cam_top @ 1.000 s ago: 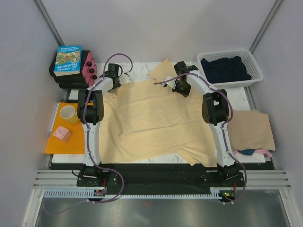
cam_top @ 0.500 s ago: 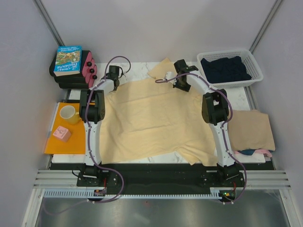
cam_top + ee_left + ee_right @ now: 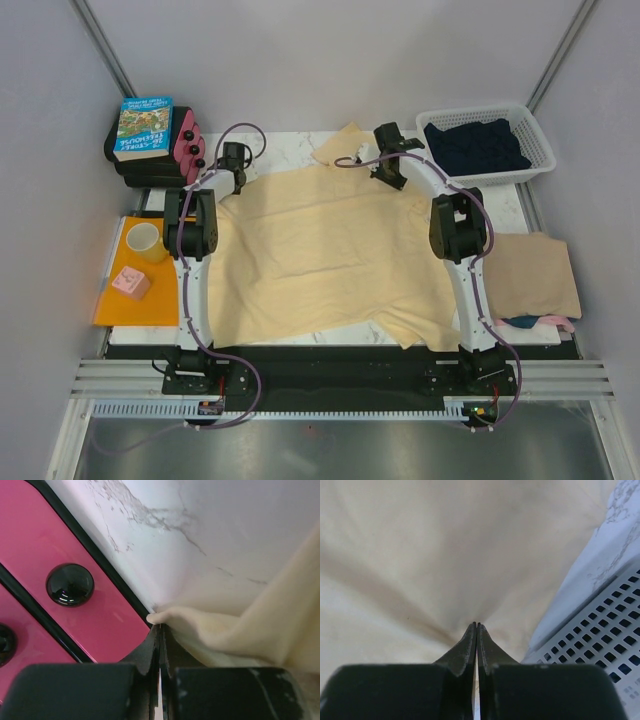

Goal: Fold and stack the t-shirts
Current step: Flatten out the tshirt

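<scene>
Yellow shirt (image 3: 320, 250) lies flatter than a second ago. Left gripper (image 3: 159, 627) and right gripper (image 3: 477, 625), jaws pinching its edge at their tips, sit farther apart. Spreading appears nearly complete; folding can follow.

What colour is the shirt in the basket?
Dark navy; the shirt shows best in the top view.

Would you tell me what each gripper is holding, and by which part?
Both pinch the pale yellow t-shirt: the left gripper its far-left edge, the right gripper cloth at its far-right end.
</scene>
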You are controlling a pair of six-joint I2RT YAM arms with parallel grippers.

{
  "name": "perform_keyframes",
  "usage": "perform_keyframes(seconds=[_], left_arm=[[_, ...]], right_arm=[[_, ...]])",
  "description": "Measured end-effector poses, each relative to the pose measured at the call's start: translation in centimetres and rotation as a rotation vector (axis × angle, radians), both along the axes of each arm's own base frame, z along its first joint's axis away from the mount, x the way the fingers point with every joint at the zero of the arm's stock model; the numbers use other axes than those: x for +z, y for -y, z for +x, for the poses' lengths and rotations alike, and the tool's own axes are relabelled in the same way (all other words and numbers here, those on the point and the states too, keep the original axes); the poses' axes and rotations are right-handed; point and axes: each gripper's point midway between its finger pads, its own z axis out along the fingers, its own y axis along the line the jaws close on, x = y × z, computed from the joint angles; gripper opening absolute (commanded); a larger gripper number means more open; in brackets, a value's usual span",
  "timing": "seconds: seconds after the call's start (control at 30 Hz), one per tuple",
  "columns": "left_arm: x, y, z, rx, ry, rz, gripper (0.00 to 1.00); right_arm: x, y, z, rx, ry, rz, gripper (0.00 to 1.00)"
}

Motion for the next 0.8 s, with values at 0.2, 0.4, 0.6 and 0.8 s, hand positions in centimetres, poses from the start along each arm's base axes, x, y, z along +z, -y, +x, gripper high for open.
perform_keyframes(seconds=[0.2,0.4,0.6,0.8], left_arm=[[0.0,-0.2,-0.1,0.005,-0.003,0.002,0.02],[0.0,-0.2,-0.1,0.005,-0.003,0.002,0.02],[-0.1,-0.2,-0.3,0.005,-0.006,0.002,0.02],[0.0,-0.3,-0.4,0.004,-0.011,-0.001,0.02]], right_arm=[[1.0,-1.0,2.5,-0.080,0.126,0.096,0.03],[2.4,-1.7,6.3,-0.123,0.295,0.142,0.03],[0.1,-1.5,7.8,-0.132,0.334,0.118,0.01],[-0.4,-0.7,8.9,-0.139,0.387,0.065,0.00]])
